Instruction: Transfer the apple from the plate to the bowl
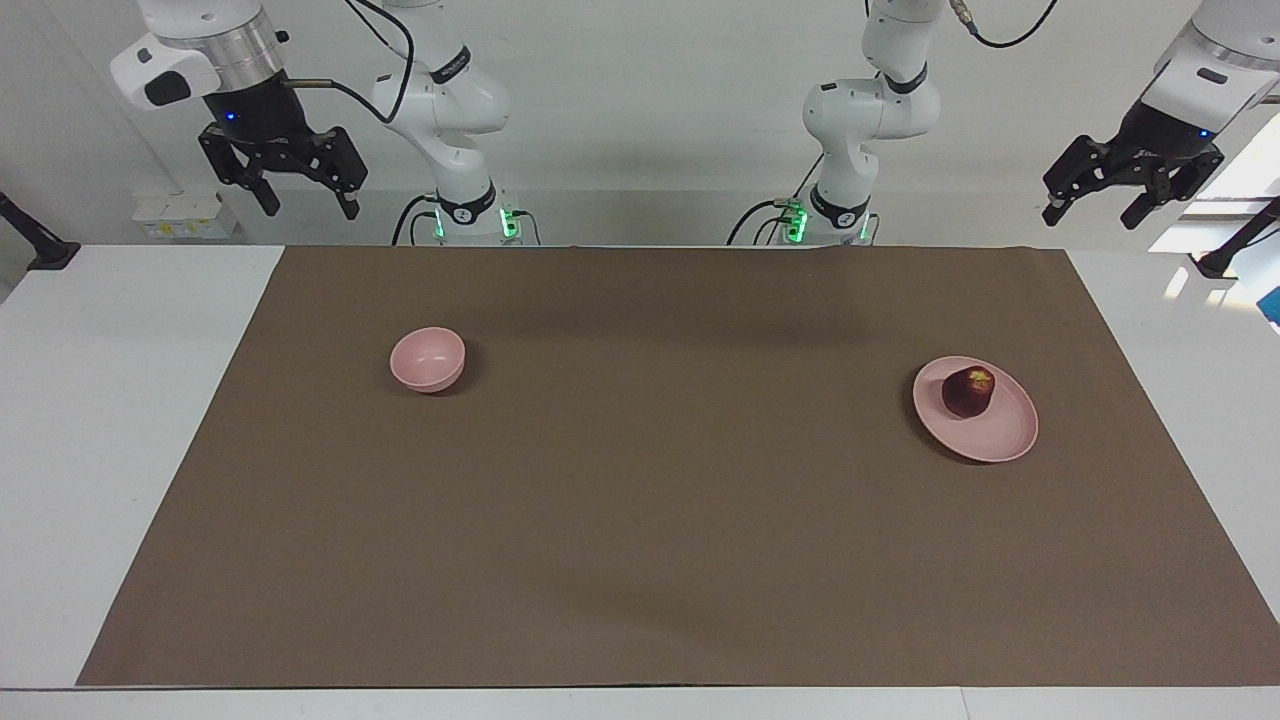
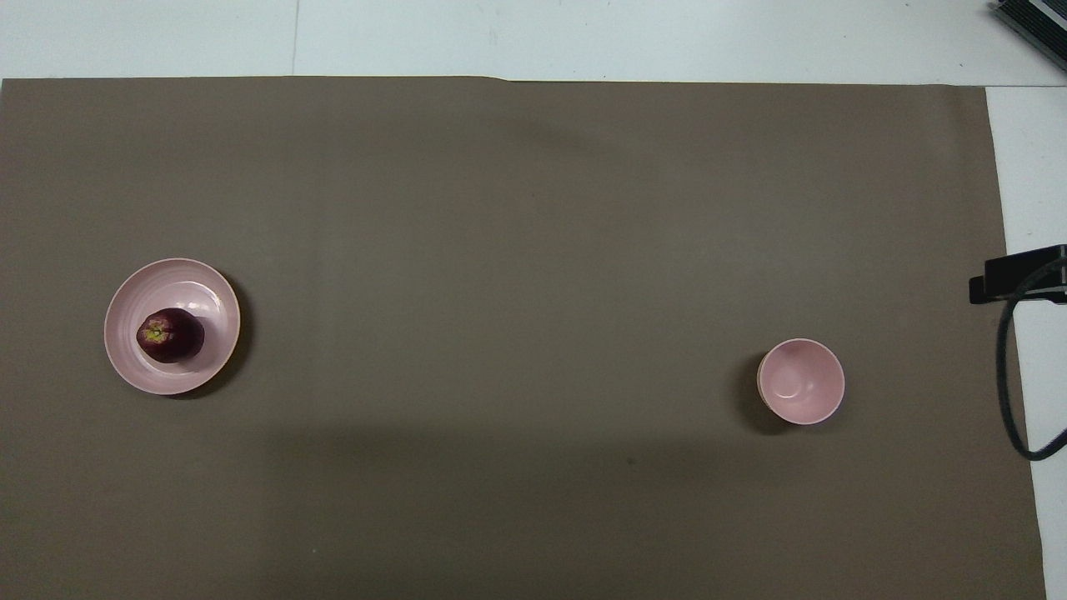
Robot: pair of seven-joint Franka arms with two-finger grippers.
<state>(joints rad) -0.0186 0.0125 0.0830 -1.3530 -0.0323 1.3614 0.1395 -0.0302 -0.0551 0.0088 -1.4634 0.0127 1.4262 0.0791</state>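
Mat (image 1: pixel 640 520) covers most of table (image 1: pixel 120 420). Plate (image 1: pixel 1000 432) on mat toward left arm's end. Apple (image 1: pixel 967 391) on plate, on the part nearer robots, off plate's centre. Bowl (image 1: pixel 427 359) upright on mat toward right arm's end, slightly nearer robots than plate, well apart from it. Left gripper (image 1: pixel 1096 198) raised over left arm's end of table; right gripper (image 1: pixel 305 194) raised over right arm's end.

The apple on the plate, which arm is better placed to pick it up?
Left. The apple sits on the plate at the left arm's end, and the left gripper hangs nearest, jaws open.
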